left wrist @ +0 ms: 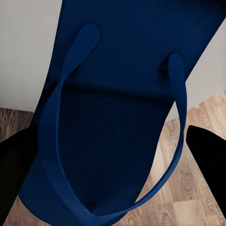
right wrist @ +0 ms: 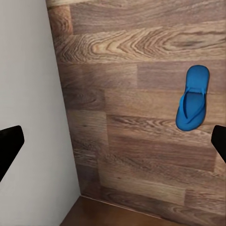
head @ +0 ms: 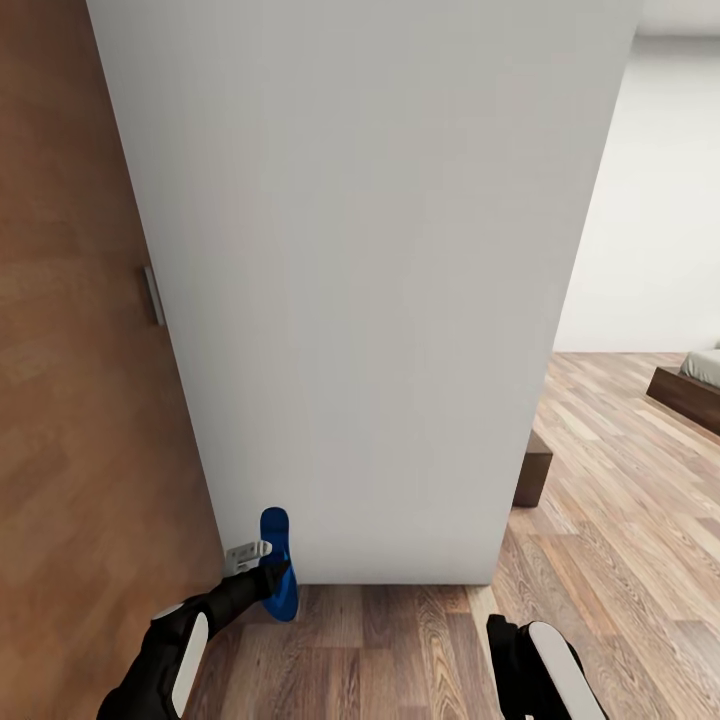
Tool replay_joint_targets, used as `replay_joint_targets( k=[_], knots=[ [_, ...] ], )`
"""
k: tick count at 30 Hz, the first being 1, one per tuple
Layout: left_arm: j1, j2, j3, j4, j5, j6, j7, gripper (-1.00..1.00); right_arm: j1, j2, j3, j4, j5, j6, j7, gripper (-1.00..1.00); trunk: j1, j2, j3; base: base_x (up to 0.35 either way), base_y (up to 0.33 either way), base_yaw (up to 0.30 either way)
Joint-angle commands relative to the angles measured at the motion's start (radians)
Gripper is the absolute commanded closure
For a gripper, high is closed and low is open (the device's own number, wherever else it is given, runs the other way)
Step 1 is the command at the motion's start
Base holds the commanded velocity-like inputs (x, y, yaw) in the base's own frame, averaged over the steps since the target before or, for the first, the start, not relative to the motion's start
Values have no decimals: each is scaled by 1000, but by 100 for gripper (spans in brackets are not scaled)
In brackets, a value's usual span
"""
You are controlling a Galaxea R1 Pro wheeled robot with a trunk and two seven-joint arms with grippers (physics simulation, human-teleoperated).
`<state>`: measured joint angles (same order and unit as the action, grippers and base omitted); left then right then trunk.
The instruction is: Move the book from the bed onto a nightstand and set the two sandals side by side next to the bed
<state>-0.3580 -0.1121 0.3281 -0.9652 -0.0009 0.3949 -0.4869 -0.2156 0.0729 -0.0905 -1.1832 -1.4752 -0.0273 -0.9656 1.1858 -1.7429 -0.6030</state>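
Head view
- Wall: a broad flat white wall panel [head: 380,290] stands straight ahead, its foot meeting the floor.
- Door: a smooth reddish-brown wooden door [head: 80,350] runs along the left, with a small pale metal fitting [head: 152,296] on its edge.
- Floor: striped brown wood-plank floor [head: 600,520], mixed light and dark boards.
- Left gripper [head: 262,562]: black arm with white shell, black fingers clamped on a bright blue flat flip-flop sandal [head: 277,560] held upright, toe down, close before the wall's foot.
- Right arm [head: 540,665]: black and white forearm at the lower edge; its claw is out of frame here.
- Cabinet: end of a low dark brown wooden block [head: 533,470] beside the wall's right edge.
- Bed: corner of a pale grey mattress on a dark brown platform [head: 690,390] at far right.

Left wrist view
- Sandal in grip [left wrist: 117,117]: deep blue textured sole, thong straps arching over it; here the straps look blue.
- Fingers [left wrist: 209,150]: black, one on either side of the sole.

Right wrist view
- Second sandal [right wrist: 193,96]: bright blue flip-flop lying flat, straps up, alone on the planks, well apart from the white wall [right wrist: 33,103].
- Right gripper [right wrist: 113,143]: black fingertips at opposite edges, spread wide, holding nothing.
- Book: cannot be located.
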Motion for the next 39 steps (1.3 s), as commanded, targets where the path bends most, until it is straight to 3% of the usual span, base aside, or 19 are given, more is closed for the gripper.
replay_joint_targets(
  k=[1, 16, 22, 37, 39],
  knots=[
    [-1, -1, 5, -1, 1, 9, -7, 100, -1, 1, -2, -1, -5, -3, -3, -100, 4, -8, -4, 0, 0, 0],
    [-1, 0, 9, -2, 4, -14, -1, 100, -1, 2, 0, -1, -4, -4, -1, -100, 61, -113, -51, 0, 0, 0],
    [-1, 1, 9, -103, 84, -24, 4, 100, -1, 2, 0, -1, -2, -5, -1, -100, 84, -155, -70, 0, 0, 0],
    [-1, 6, 18, -126, 101, -59, 14, 100, -1, 2, 0, -1, 1, -6, -1, -100, 142, -260, -117, 0, 0, 0],
    [-1, 6, 18, -126, 101, -59, 45, 100, -1, 2, 0, -1, 1, -6, -1, -100, 150, -274, -123, 0, 0, 0]
  ],
)
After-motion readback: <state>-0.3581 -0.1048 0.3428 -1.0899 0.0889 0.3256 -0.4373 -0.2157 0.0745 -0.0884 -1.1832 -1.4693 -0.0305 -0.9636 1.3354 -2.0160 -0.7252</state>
